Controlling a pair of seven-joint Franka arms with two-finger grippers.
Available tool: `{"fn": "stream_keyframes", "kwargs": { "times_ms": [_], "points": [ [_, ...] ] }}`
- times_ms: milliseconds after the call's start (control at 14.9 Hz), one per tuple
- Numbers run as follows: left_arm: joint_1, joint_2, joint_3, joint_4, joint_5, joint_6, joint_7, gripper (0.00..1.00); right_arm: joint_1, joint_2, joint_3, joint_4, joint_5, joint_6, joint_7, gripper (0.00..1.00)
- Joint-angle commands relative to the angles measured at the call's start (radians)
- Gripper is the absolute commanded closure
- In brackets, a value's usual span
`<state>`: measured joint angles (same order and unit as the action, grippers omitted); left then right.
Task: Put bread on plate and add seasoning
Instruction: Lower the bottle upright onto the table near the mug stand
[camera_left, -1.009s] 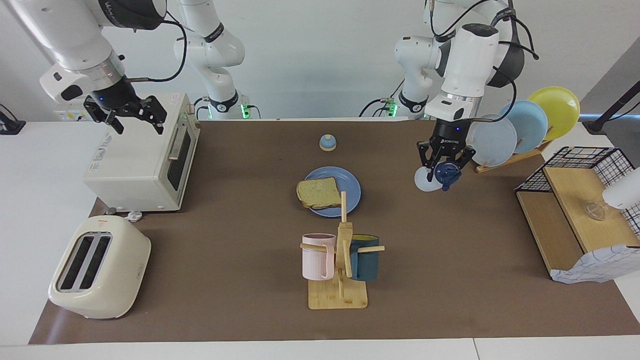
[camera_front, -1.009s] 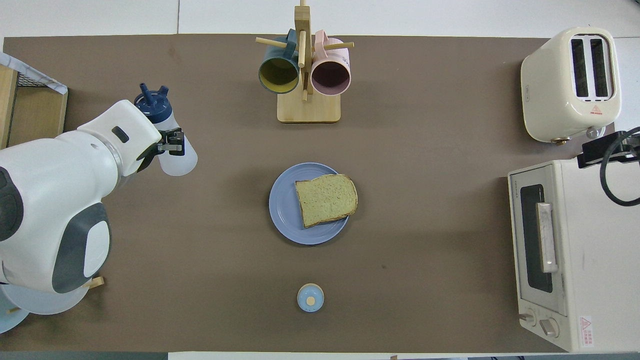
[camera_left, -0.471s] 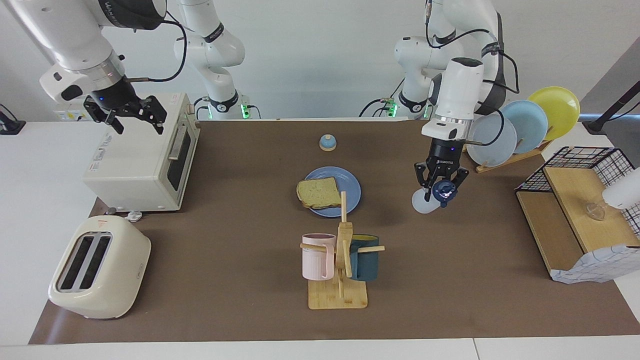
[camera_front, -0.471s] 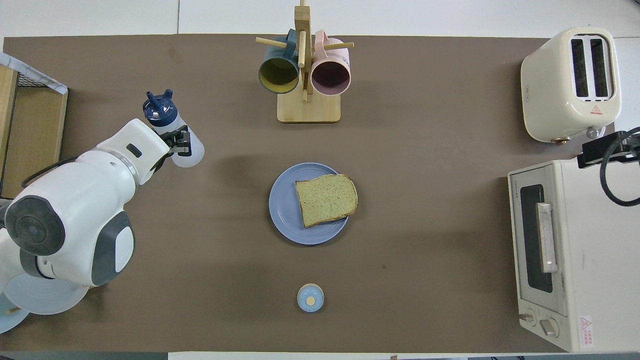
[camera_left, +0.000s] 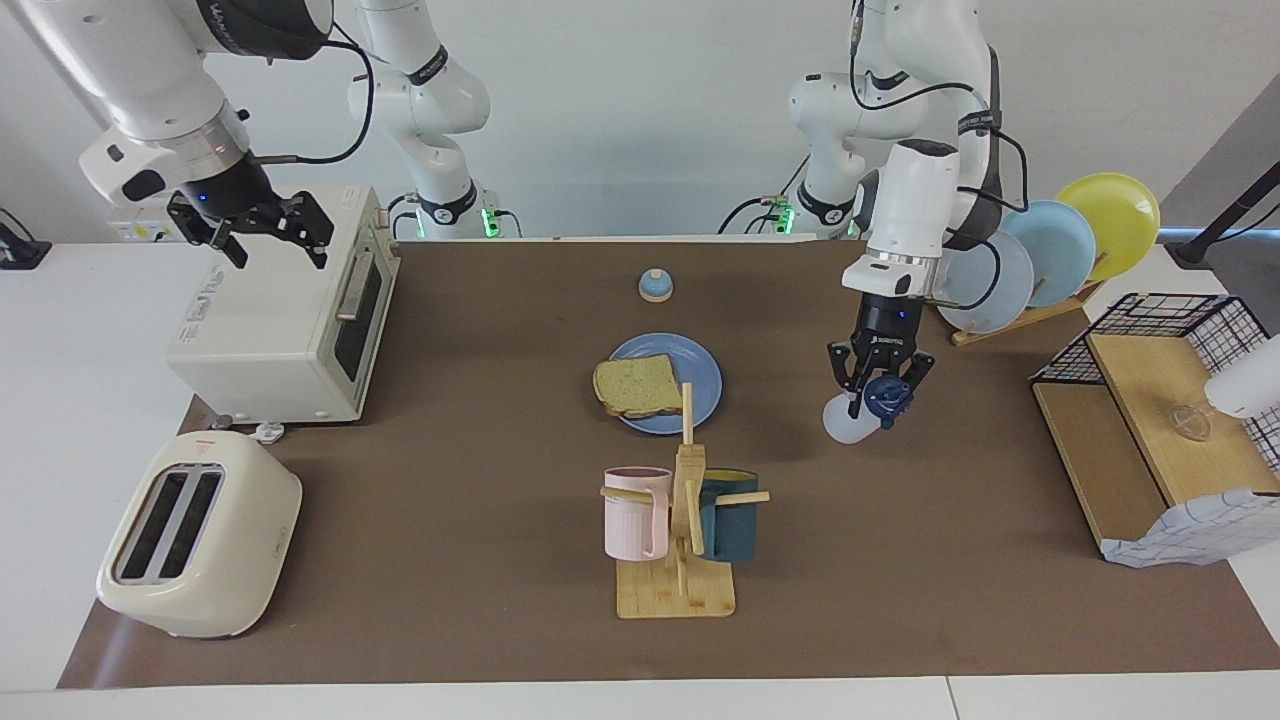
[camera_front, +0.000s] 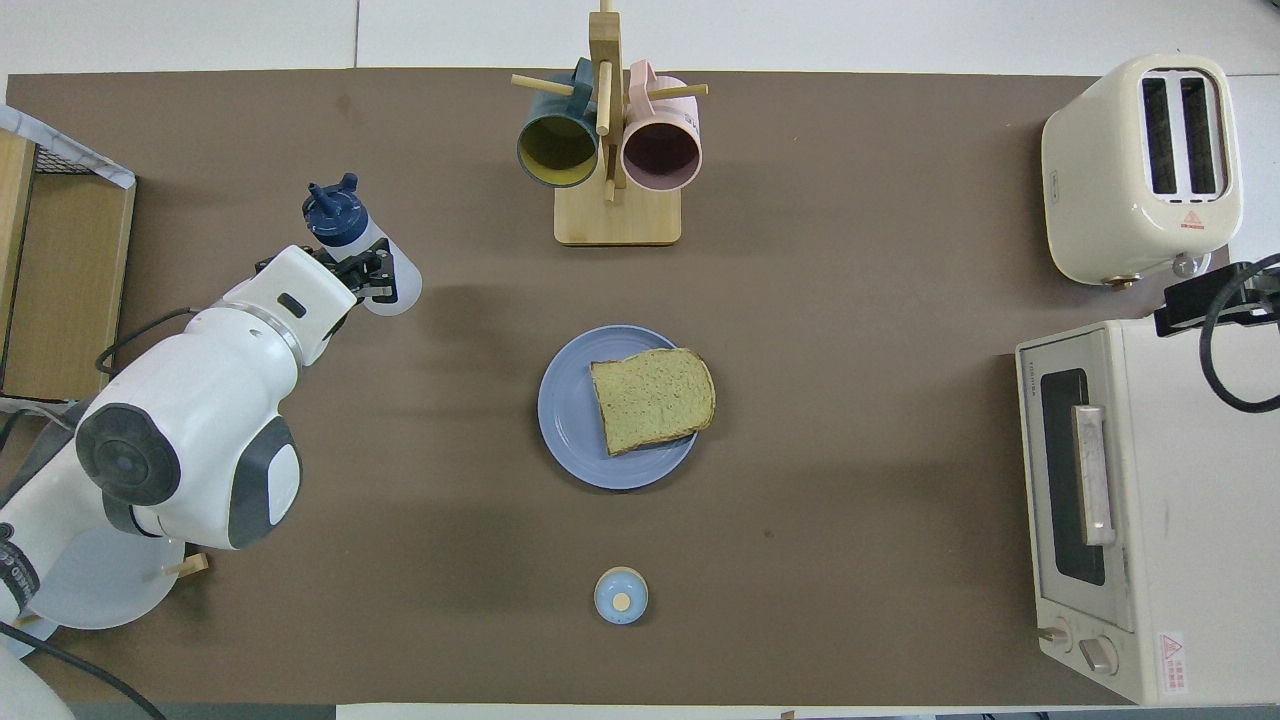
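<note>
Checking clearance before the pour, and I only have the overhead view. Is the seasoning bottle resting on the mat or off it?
Observer: Off it. The left gripper holds the seasoning bottle tilted in the air, over bare brown mat between the blue plate and the left arm's end of the table.
Operator: And the right gripper? I only get a black sliver at the edge.
Observer: The right gripper waits open above the toaster oven, holding nothing.

bread (camera_left: 636, 386) on plate (camera_left: 667, 383) | left gripper (camera_left: 878, 392) clamped on tilted seasoning (camera_left: 868, 406), over counter (camera_left: 900, 520) beside plate | right gripper (camera_left: 268, 232) spread above toaster oven (camera_left: 285, 306)
</note>
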<state>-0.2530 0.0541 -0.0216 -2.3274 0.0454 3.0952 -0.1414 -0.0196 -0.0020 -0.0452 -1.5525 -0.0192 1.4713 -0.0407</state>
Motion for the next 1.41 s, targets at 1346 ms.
{"fn": "stream_keyframes", "kwargs": {
  "times_ms": [1346],
  "points": [
    [-0.064, 0.266, 0.081, 0.013, -0.010, 0.404, 0.029, 1.00, -0.008, -0.024, 0.002, -0.031, 0.001, 0.015, -0.011, 0.00]
  ]
}}
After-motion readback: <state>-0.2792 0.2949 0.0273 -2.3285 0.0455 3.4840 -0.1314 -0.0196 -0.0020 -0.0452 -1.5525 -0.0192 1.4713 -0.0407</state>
